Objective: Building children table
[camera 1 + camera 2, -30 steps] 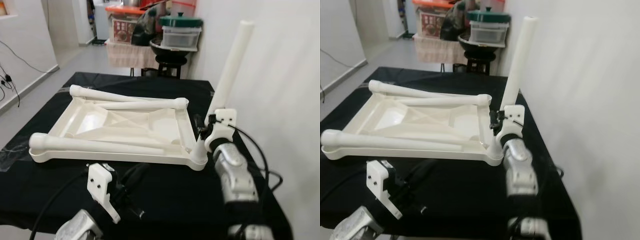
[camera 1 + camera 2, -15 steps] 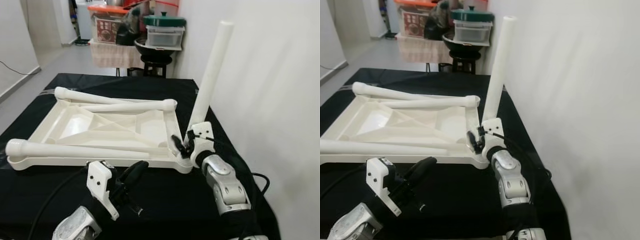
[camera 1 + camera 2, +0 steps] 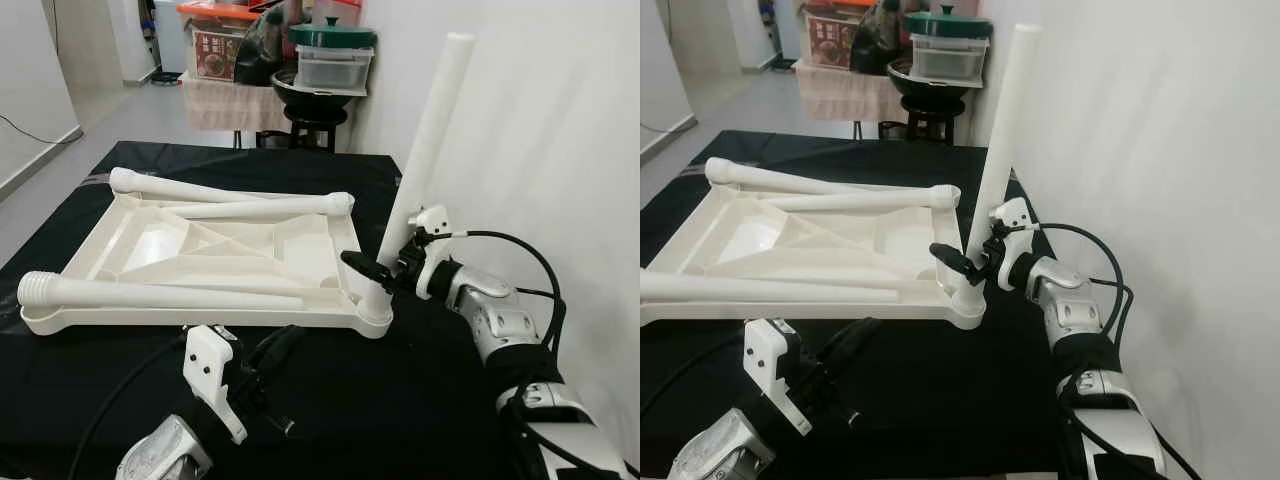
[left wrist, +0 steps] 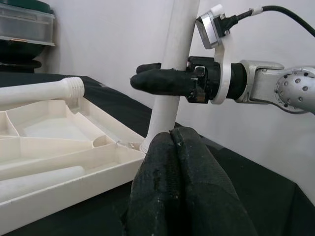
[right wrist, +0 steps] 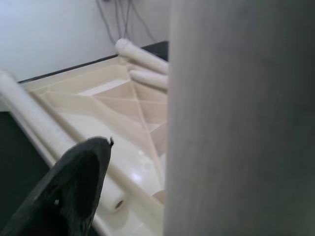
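- Black cloth covers the table [image 3: 90,205], and an upturned white tabletop [image 3: 215,262] lies flat on it, ribbed underside up.
- At the tabletop's corner nearest the white wall [image 3: 560,150], an upright leg [image 3: 425,150] stands in its socket, leaning slightly.
- Three loose legs [image 3: 150,293] lie across the tabletop: one along its near edge, two crossing its far part.
- Just above that corner, the right pincer [image 3: 385,270] reaches around the upright leg low down, one black finger on each side of it.
- In front of the tabletop's near edge, the left pincer [image 3: 270,352] hovers over the cloth with its fingers [image 4: 182,182] pressed together, holding nothing.
- Beyond the tabletop's far edge, a stool [image 3: 312,118] carries a lidded container [image 3: 333,62].
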{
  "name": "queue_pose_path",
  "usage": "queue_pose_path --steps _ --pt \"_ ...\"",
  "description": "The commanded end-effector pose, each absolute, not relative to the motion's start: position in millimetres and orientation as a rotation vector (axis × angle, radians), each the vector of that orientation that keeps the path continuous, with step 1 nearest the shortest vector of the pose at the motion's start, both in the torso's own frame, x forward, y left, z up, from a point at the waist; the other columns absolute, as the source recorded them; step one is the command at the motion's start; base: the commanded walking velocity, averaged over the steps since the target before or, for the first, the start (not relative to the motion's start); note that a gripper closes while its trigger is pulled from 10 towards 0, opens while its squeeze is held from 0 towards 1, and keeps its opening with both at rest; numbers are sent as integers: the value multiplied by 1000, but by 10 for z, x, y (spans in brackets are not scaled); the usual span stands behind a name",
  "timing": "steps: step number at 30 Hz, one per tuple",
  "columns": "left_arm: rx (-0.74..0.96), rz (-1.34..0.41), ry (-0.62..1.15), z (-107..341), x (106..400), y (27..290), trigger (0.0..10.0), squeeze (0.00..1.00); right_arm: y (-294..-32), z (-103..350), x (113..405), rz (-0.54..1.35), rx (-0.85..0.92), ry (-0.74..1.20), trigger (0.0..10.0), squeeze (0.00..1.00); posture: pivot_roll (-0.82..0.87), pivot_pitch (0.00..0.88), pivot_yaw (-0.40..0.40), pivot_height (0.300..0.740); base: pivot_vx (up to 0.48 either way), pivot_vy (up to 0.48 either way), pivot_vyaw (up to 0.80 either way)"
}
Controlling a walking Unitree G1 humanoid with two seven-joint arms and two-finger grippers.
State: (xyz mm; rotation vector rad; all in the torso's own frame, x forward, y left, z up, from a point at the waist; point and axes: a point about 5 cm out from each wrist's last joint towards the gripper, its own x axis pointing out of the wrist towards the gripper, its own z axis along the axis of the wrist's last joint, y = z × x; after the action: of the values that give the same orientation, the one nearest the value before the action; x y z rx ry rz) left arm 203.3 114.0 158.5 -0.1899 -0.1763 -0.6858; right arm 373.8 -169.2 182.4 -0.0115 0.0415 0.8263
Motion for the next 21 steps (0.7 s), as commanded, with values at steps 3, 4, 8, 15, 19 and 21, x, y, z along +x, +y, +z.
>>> queue_pose_path --steps 3,4,8,15,19,21 --pt "-184 -684 -171 1578 2012 1140 10000 0 -1666 1874 3771 881 38 49 3176 0 52 0 -123 740 0 0 0" --pt "-184 -683 -171 1581 2007 1143 10000 0 -1665 1875 3771 913 53 44 0 0 52 0 -122 740 0 0 0" --pt "-184 -683 -171 1583 2002 1151 10000 0 -1674 1876 3769 951 67 32 0 0 48 0 -117 740 0 0 0" --pt "-184 -684 -168 1578 2006 1161 10000 0 -1707 1879 3779 951 92 22 0 0 43 0 -109 740 0 0 0" --pt "-184 -683 -168 1573 2012 1159 10000 0 -1729 1873 3803 903 31 23 0 0 40 0 -108 740 0 0 0" --pt "-184 -683 -169 1577 2011 1158 10000 0 -1744 1851 3801 870 -42 34 0 0 40 0 -110 740 0 0 0"
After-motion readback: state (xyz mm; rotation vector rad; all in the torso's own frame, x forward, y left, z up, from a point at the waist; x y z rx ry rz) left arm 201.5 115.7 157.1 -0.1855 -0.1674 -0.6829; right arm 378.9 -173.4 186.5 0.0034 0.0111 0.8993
